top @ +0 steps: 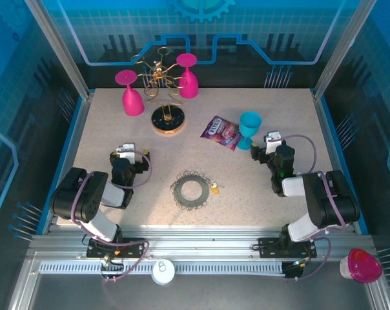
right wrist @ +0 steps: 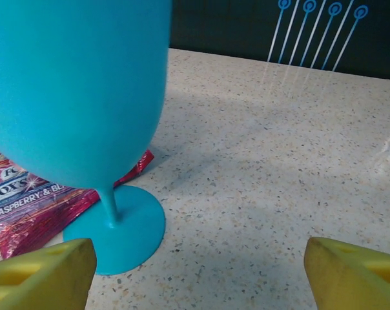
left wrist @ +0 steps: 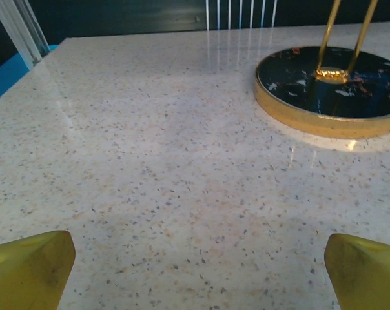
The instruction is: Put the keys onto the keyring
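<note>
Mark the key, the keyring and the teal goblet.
key (top: pixel 215 188): top external view, yellow-orange head.
keyring (top: pixel 179 190): top external view, left side of its band.
teal goblet (right wrist: pixel 79 84): right wrist view, bowl.

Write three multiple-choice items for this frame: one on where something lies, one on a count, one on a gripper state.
1. Where does the key lie relative to the keyring?
A. Inside its central hole.
B. On the table, just outside its rim on the right.
C. Far off at the back edge.

2. How many pink goblets are there?
A. Two.
B. One.
C. Three.

3. How is the left gripper?
A. Shut on the key.
B. Shut, empty.
C. Open, empty.

Answers:
1 B: in the top view the yellow-headed key sits by the ring's right rim.
2 A: one stands on either side of the gold wire stand.
3 C: in the left wrist view its fingers stand wide apart over bare table.
</note>
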